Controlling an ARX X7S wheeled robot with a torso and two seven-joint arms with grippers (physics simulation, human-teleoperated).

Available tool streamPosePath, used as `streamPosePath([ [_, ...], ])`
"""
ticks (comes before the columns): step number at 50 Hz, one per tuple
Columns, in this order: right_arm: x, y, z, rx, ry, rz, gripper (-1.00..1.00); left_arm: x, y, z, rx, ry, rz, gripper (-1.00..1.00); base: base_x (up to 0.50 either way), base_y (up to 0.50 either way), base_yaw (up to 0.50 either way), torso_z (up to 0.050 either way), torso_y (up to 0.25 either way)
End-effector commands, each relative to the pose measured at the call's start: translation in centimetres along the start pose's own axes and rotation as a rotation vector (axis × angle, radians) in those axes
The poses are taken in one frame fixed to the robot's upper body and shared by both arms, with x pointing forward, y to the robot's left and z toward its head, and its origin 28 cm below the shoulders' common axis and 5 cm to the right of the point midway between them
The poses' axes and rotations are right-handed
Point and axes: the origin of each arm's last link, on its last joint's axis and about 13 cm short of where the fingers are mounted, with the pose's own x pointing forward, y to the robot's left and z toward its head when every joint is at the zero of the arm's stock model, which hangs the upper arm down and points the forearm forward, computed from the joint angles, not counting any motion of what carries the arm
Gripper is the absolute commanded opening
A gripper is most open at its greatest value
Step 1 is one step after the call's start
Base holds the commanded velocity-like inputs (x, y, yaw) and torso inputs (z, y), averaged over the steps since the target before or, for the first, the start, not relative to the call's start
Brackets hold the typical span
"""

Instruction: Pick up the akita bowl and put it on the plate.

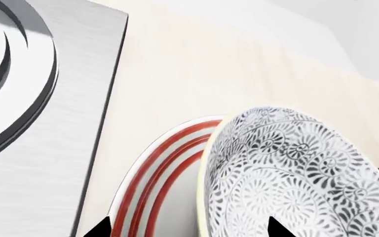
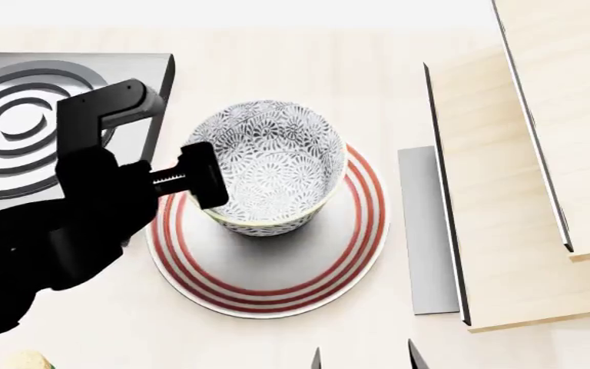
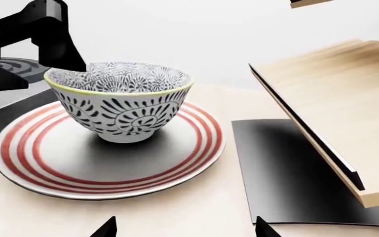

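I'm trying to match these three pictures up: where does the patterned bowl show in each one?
Head view: the akita bowl sits mid-picture on the plate.
Left wrist view: it fills the lower right, seen close up.
Right wrist view: it stands upright, left of centre.
Shared landmark: the red-ringed plate under it, in all three views.

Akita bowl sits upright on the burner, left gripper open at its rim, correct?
Not the burner. The akita bowl sits upright on the plate, as the right wrist view shows. The left gripper is open at its rim.
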Motion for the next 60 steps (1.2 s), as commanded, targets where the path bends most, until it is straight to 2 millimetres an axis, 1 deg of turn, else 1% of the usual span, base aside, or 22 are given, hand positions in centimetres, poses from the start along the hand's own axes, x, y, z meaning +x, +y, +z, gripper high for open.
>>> streamPosePath([
  [1, -0.1, 0.1, 0.0, -0.003, 0.001, 0.004, 1.00, -1.0, -0.1, 0.7, 0.024, -0.020, 0.014, 1.00, 0.00, 0.00, 0.00, 0.000, 0.000],
  [2, 0.0, 0.1, 0.0, -0.003, 0.002, 0.004, 1.00, -1.2, 0.0, 0.8, 0.037, -0.020, 0.036, 1.00, 0.00, 0.00, 0.00, 0.000, 0.000],
  [16, -0.1, 0.2, 0.3, -0.001, -0.007, 0.006, 1.00, -3.9, 0.0, 2.4, 0.128, -0.081, 0.069, 1.00, 0.00, 0.00, 0.00, 0.000, 0.000],
  [20, -0.1, 0.2, 0.4, 0.001, -0.012, 0.006, 1.00, -4.4, 0.2, 2.7, 0.132, -0.099, 0.073, 1.00, 0.00, 0.00, 0.00, 0.000, 0.000],
  [26, -0.2, 0.1, 0.7, 0.003, -0.021, 0.002, 1.00, -5.5, 0.6, 3.3, 0.148, -0.135, 0.082, 1.00, 0.00, 0.00, 0.00, 0.000, 0.000],
  [36, -0.3, -0.2, 1.9, 0.000, -0.049, -0.010, 1.00, -7.9, 1.3, 4.5, 0.167, -0.203, 0.109, 1.00, 0.00, 0.00, 0.00, 0.000, 0.000],
  [40, -0.3, -0.3, 2.1, 0.001, -0.055, -0.011, 1.00, -8.1, 1.5, 4.5, 0.176, -0.215, 0.117, 1.00, 0.00, 0.00, 0.00, 0.000, 0.000],
  [49, -0.2, -0.6, 3.8, -0.013, -0.101, -0.027, 1.00, -10.1, 2.1, 5.2, 0.174, -0.272, 0.128, 1.00, 0.00, 0.00, 0.00, 0.000, 0.000],
  [59, -0.4, -1.2, 6.3, -0.034, -0.174, -0.052, 1.00, -11.6, 3.0, 5.4, 0.185, -0.317, 0.159, 1.00, 0.00, 0.00, 0.00, 0.000, 0.000],
  [60, -0.5, -1.3, 6.8, -0.039, -0.190, -0.058, 1.00, -11.8, 3.1, 5.4, 0.184, -0.323, 0.161, 1.00, 0.00, 0.00, 0.00, 0.000, 0.000],
])
